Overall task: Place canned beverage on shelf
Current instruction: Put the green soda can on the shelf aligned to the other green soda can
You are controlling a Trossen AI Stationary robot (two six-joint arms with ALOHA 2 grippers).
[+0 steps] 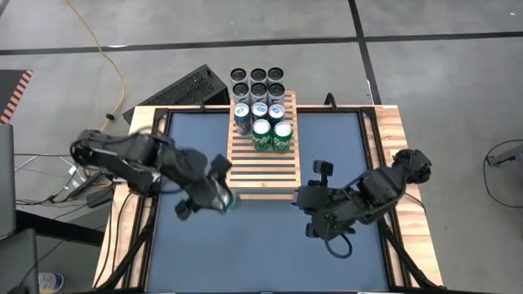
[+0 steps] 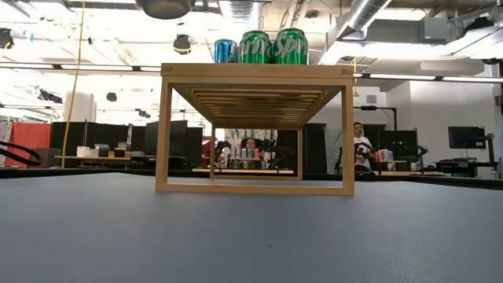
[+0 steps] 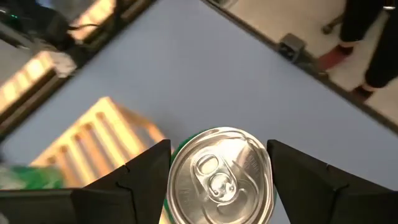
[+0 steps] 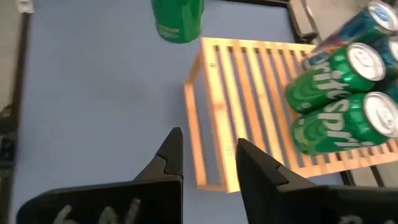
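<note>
Left tool carrying green aluminium can toward slatted light-brown wooden shelf

Its fingers are closing around the can, not yet placed; eleven cans are already standing at the shelf's far end.

Cans stand on the shelf's far end, another can beside its near-left corner

Left gripper fingers clamped, right gripper fingers slightly parted
</note>
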